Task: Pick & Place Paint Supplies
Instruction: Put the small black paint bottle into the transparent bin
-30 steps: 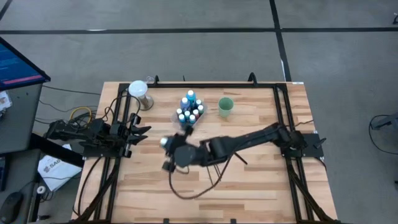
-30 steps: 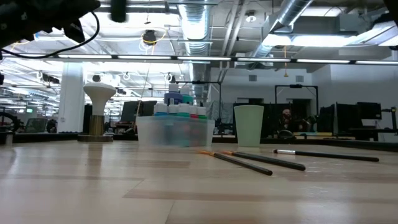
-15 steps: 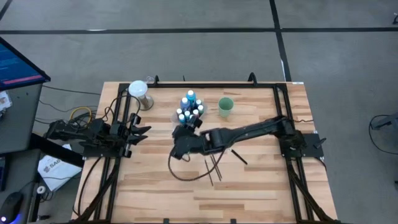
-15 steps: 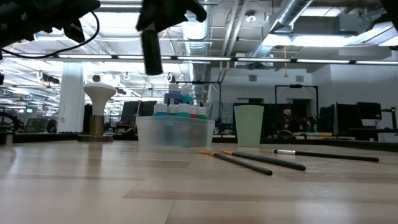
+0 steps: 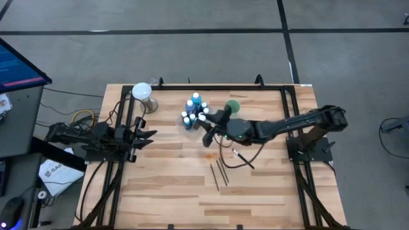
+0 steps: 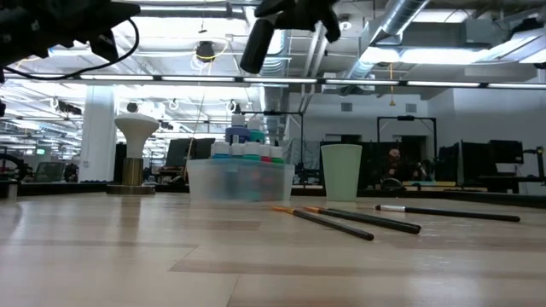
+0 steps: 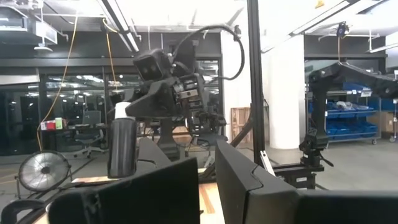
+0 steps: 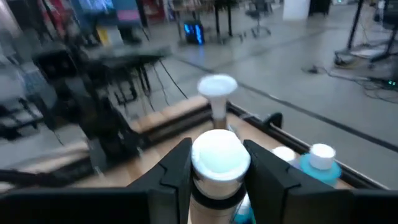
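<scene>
White plastic, a round cap (image 8: 220, 155), sat clamped between the right arm's (image 5: 275, 128) jaws, which grasped a dark-bodied paint bottle (image 6: 256, 44) just under that cap and held it tilted in the air, high above the desk (image 5: 160, 185) and near the clear tray (image 6: 198, 183). The bottle looked light, stiff and smooth-sided, so a hold just below the cap seemed the safest against slipping. Inside the tray stood the other small white-capped bottles (image 5: 195, 114) and taller blue ones, packed close, so a careless descent could likely topple them. The green cup (image 6: 341, 170) stood just beside the tray, close under the arm. Four thin brushes (image 5: 220, 172) lay on the wood nearer the front. A white-topped stand (image 5: 143, 94) stood at the back left. The left arm (image 5: 102, 137) waited at the desk's left edge, jaws clenched on nothing.
</scene>
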Robot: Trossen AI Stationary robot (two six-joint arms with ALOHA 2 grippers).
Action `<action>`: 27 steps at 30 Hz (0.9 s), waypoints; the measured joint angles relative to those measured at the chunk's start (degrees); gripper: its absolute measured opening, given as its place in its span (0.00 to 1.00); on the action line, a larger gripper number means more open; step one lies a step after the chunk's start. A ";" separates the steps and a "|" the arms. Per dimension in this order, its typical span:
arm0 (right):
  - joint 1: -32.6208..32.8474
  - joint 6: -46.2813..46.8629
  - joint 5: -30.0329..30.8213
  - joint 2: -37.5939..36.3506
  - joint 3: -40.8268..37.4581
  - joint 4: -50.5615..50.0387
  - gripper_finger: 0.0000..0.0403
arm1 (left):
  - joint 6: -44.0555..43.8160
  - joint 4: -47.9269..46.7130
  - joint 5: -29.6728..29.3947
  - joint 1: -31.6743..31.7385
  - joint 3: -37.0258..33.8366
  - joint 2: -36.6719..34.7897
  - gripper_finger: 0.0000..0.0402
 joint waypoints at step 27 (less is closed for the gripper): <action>1.28 3.14 0.38 5.96 -6.55 9.94 0.27 | 0.02 0.28 -0.01 -0.01 0.00 6.90 0.00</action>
